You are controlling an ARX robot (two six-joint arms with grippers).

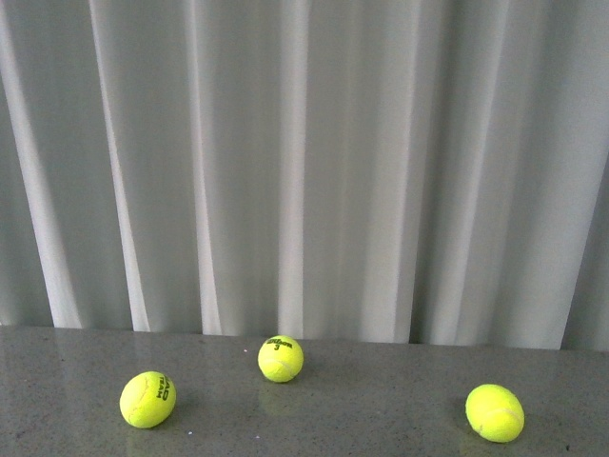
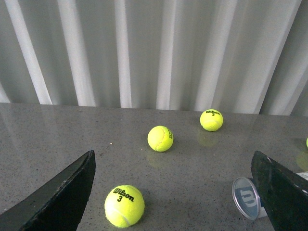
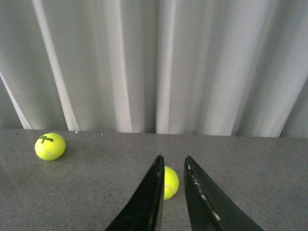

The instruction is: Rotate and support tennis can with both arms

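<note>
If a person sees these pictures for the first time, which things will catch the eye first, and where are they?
First, the yellow-green tennis balls on the grey table: one left, one middle, one right, before the white curtain. In the left wrist view, the can's round Wilson lid shows beside one finger of the widely open left gripper. The right gripper is nearly closed, holding nothing.

Soft, even, bright light fills all three views, the grey table (image 1: 381, 400) faintly mirroring the tennis balls (image 1: 281, 359) (small, weak shadows), with mildly grainy, slightly soft detail.
</note>
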